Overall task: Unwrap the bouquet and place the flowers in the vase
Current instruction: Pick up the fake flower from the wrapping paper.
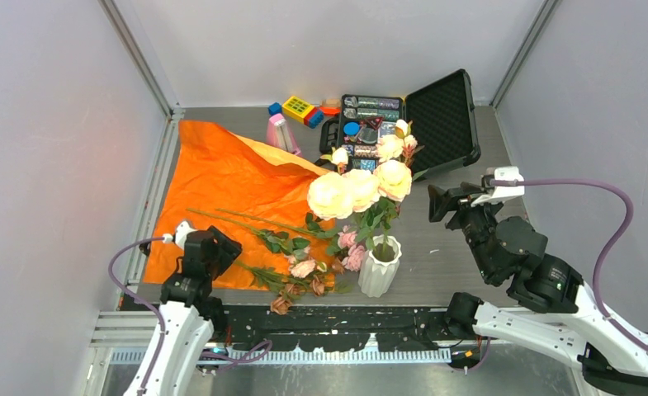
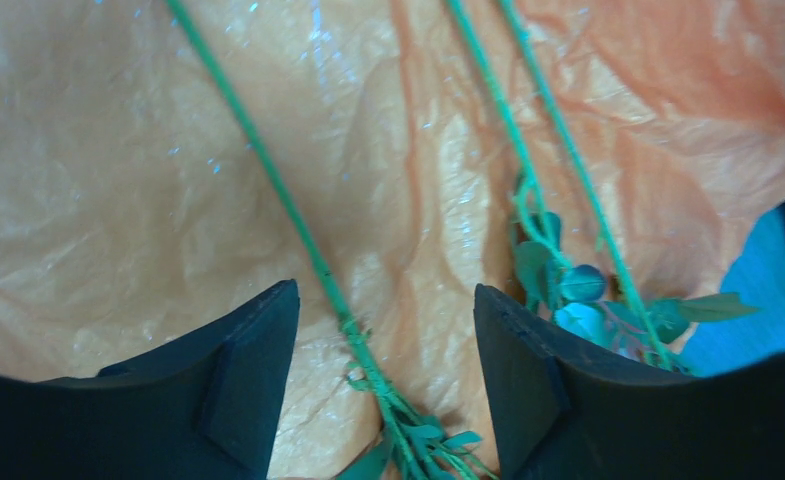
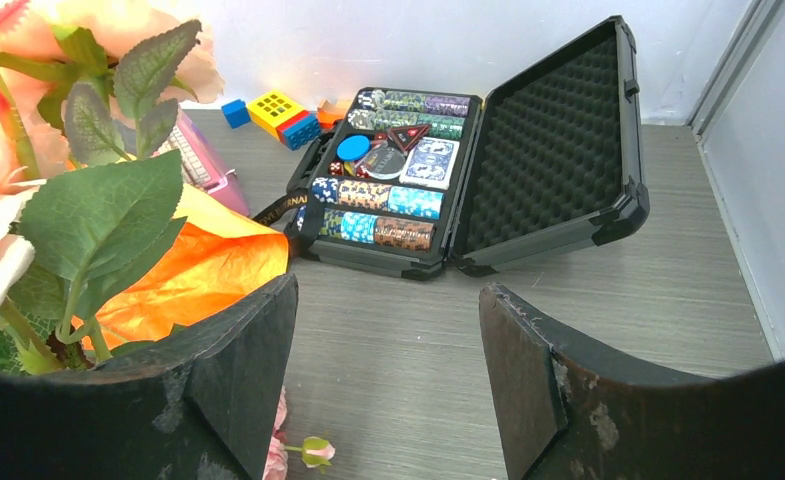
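Left end effector point(image 2: 383, 300) straddles flower stem point(image 2: 266, 170), perhaps touching.

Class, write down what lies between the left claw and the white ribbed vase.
Between left claw and white ribbed vase lie loose green-stemmed roses, pink and brownish, partly on crinkled orange paper; the top view shows this.

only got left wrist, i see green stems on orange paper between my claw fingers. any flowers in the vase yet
Observer: Yes. The white vase holds a bunch of cream roses.
Operator: which way are the heads on these loose stems
Observer: Their pink heads lie beside the vase, to its left.
Operator: where's the right claw
Observer: The right claw is open and empty, off to the vase's right.
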Available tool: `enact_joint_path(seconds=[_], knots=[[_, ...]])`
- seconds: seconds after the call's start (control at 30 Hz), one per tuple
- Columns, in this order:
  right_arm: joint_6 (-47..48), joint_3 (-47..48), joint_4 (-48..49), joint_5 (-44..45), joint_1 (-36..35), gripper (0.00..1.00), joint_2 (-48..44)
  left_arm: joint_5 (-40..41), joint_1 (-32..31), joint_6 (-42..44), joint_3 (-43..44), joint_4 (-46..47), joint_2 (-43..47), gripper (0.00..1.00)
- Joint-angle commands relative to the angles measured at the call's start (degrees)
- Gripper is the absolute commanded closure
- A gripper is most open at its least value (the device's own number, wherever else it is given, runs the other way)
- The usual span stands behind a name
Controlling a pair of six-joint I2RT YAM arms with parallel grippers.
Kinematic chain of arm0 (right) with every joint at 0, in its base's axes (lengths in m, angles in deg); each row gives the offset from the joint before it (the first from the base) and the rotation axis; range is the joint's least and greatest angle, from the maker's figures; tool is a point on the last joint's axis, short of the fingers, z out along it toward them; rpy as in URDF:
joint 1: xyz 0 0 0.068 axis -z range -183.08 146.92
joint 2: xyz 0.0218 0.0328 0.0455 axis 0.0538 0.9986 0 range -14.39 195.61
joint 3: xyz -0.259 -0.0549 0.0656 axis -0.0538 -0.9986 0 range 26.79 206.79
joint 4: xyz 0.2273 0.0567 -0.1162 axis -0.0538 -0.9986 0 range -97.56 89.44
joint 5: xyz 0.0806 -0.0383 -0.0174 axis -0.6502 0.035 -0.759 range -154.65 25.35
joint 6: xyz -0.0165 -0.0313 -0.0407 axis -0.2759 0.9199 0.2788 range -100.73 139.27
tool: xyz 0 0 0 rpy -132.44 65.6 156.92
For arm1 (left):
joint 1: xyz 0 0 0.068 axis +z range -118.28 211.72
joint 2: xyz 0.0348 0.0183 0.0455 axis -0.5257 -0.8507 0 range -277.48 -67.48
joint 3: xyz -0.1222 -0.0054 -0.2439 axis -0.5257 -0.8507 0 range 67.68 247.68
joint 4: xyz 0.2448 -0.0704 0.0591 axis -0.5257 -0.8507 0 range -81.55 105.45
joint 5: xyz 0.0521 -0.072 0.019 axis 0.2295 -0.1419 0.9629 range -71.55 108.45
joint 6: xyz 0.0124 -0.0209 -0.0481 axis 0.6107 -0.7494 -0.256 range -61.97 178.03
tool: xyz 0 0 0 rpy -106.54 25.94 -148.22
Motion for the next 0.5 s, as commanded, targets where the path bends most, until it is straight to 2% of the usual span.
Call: enact_joint_path(seconds=[0.0, 0.1, 0.23, 0.47], knots=[[-0.4, -0.2, 3.5, 2.1, -0.2, 0.28, -1.6, 1.8, 0.3, -2.9, -0.5, -0.5, -3.0, 0.37], [-0.6, -0.4, 3.4, 2.4, -0.2, 0.28, -2.1, 0.9, 0.3, -2.9, -0.6, 2.1, -5.6, 0.45], [-0.6, -0.6, 3.4, 3.2, -0.2, 0.28, -2.6, 0.3, 0.3, -2.9, -0.8, 4.1, -8.9, 0.49], [-0.6, -0.5, 3.5, 3.5, -0.2, 0.28, -2.5, 0.9, 0.3, -3.2, -2.0, 5.4, -8.0, 0.59]])
